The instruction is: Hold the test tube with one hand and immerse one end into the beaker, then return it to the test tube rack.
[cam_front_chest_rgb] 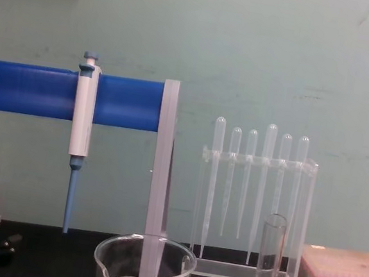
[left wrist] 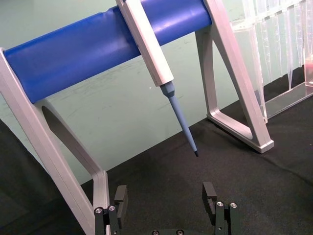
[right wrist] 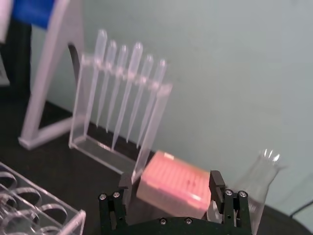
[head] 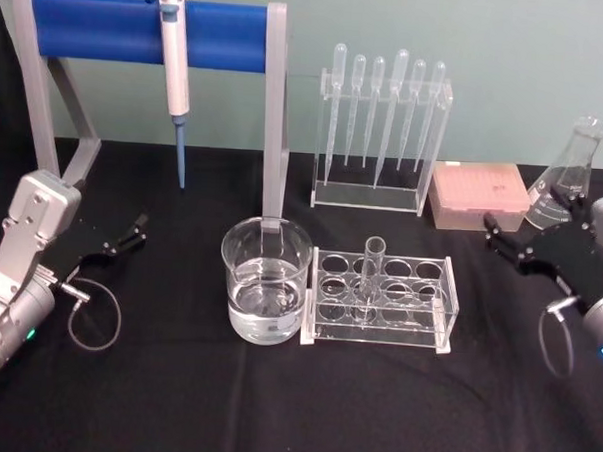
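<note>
Test tube and end effectors: We see the test tube (head: 371,274) standing between the two arms and touched by neither. The left end effector (head: 138,231) is well off to its left, beyond the beaker. The right end effector (head: 491,234) is nearer, just past the rack's right end.
Left end effector: In the left wrist view its two black fingers (left wrist: 120,193) stand apart with nothing between them. It hangs low over the counter (head: 274,405).
Right end effector: In the right wrist view its fingers (right wrist: 216,180) are also spread and hold nothing.
Test tube, position: It stands upright in the test tube rack (head: 448,302), in the second column of holes from the rack's left end. We cannot tell which row.
Test tube, look: It is a clear, narrow glass cylinder with an open rim. In the chest view its top half (cam_front_chest_rgb: 269,257) rises above the rack.
Beaker: The beaker (head: 229,283) is wide and clear and holds clear liquid in its lower part. It sits just left of the rack.
Behind: We see a white-and-blue micropipette (head: 175,60) hanging on a blue stand (head: 100,27), thin pipettes (head: 381,119) in a clear holder, a pink box (head: 478,194) and a flask (head: 569,173).
</note>
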Robot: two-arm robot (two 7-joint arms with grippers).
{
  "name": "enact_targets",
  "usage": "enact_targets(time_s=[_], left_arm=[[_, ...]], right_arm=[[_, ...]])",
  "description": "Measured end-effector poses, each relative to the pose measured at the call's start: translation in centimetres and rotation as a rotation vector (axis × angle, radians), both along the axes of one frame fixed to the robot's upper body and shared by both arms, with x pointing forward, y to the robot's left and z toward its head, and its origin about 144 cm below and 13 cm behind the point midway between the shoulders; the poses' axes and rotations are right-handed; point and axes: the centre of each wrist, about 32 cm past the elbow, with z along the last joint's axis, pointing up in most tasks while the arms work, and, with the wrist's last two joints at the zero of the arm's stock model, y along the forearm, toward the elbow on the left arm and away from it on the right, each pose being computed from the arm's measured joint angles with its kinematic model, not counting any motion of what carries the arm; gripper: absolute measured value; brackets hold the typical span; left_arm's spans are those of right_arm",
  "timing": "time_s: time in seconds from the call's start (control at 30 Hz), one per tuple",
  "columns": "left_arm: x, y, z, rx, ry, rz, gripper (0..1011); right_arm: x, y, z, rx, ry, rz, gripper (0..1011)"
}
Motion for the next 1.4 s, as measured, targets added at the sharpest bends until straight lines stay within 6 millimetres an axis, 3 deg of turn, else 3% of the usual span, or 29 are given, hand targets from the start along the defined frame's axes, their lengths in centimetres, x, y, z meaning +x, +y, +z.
enact_targets(time_s=[0.3,0.73,1.07,1.4], left_arm=[[0.0,0.0,0.0,0.0,0.0,0.0,1000],[0.0,0.0,0.0,0.0,0.0,0.0,1000],[0.0,0.0,0.0,0.0,0.0,0.0,1000],[0.0,0.0,0.0,0.0,0.0,0.0,1000]], right_arm=[[-2.4,-1.6,3.4,0.055,-0.001,0.106,1003],[-4.7,-3.6,4.9,0.036,0.143,0.451,1003],[-3.2,-3.0,5.4,-0.009,0.226,0.662,1003],[-0.6,-1.1,5.6,-0.001,0.304,0.718,1003]])
